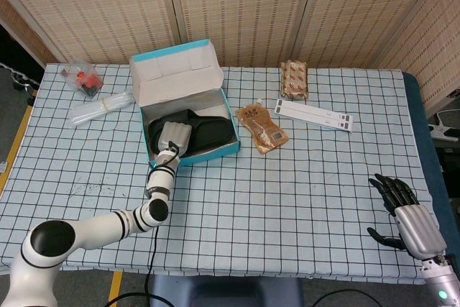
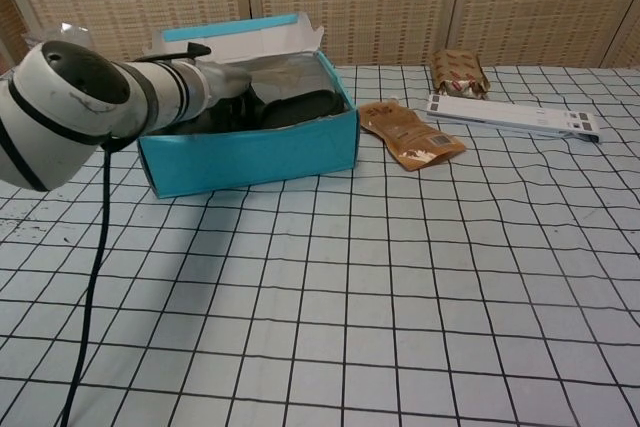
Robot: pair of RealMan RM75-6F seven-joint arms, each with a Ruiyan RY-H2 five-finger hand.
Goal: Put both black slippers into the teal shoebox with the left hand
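Head view
- Box (image 1: 228, 150): teal, lid up, left of table centre.
- Slippers (image 1: 208, 129): both inside box, long axis along its length, running left to right.
- Left hand (image 1: 175, 136): over the box's near-left part, on top of the slippers; hold or release cannot be told.
- Right hand (image 1: 407, 215): far right edge, fingers spread, empty; well apart from box.
- Nearer hand: left, by far.

Chest view
- Left hand (image 2: 222, 83): reaches over the box's near wall; fingers hidden, state unclear.
- Slippers (image 2: 300, 107): dark mass just beyond the hand, below the rim.
- Judgement: the coming move is likely a clean lift out, if the hand has let go.
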